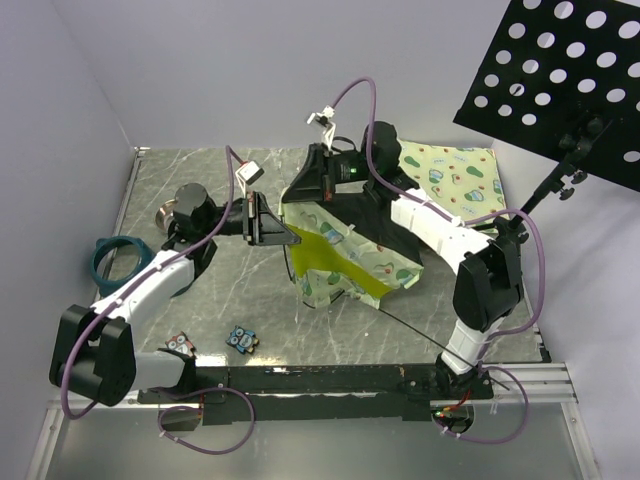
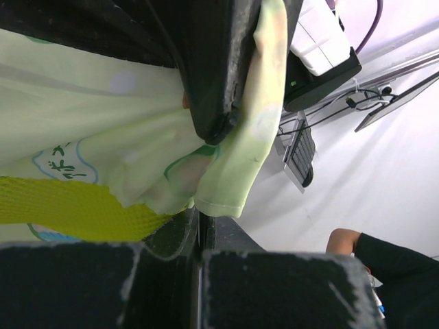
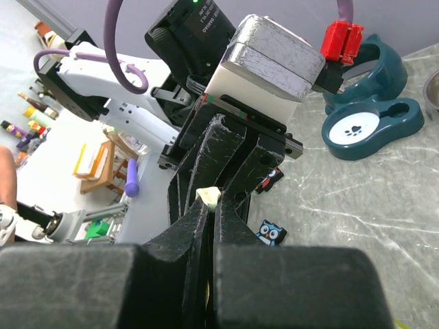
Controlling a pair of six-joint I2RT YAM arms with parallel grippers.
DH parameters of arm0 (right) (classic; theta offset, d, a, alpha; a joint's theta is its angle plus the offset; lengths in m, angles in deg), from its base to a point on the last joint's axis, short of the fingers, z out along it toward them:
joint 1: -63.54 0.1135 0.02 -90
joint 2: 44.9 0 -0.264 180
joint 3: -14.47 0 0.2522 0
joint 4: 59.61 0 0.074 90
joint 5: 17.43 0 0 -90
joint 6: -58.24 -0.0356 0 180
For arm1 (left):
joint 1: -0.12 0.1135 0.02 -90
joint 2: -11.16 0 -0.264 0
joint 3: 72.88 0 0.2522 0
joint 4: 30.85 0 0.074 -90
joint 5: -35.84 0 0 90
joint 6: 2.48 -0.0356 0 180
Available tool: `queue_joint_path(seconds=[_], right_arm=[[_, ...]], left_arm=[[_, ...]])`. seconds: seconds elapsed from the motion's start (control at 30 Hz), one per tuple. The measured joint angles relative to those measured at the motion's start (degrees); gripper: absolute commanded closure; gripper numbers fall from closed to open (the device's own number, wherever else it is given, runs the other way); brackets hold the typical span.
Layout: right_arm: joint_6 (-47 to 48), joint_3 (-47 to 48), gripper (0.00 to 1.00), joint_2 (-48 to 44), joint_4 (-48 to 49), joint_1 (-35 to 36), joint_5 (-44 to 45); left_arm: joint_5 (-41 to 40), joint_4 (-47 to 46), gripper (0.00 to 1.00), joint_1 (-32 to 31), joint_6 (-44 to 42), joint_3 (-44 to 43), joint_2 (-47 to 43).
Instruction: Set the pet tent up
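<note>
Left gripper (image 2: 199, 218) and right gripper (image 3: 209, 207) both clamped tight, tips nearly meeting, each pinching the pet tent (image 1: 350, 265) hem above the table (image 1: 200, 185).

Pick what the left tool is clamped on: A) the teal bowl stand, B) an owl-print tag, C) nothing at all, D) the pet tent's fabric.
D: in its wrist view the left tool is shut, with the pale printed cloth of the pet tent pinched between its tips.
</note>
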Motion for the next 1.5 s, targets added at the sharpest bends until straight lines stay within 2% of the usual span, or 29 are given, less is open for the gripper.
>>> queue_joint_path(seconds=[0.67,0.8,1.1,1.27,1.4,1.5], right_arm=[[0.46,-4.7,1.0,-3.13,2.95,0.09,0.98],[0.87,-4.7,1.0,-3.21,2.89,0.09,0.92],[0.74,-3.04,1.0,-2.93,1.51,-1.33,0.31],[-0.02,-1.75,1.0,-2.91,2.1,-1.99,0.31],[-0.59,-1.25,1.0,-2.78,2.16,-1.97,0.11],[-0.74,-1.25,1.0,-2.78,2.14,-1.97,-0.24]], left_arm=[[3.3,12.81,0.99,-1.22,-10.6,-8.22,0.74],[3.93,14.64,0.81,-0.72,-12.17,-8.79,0.74],[4.55,22.62,0.71,0.68,-15.58,-8.98,0.61],[4.59,22.75,0.76,0.68,-15.56,-8.59,0.31],[4.59,19.04,0.99,0.68,-13.7,-6.82,-0.46],[4.61,15.3,0.99,0.55,-11.17,-5.33,-0.52]])
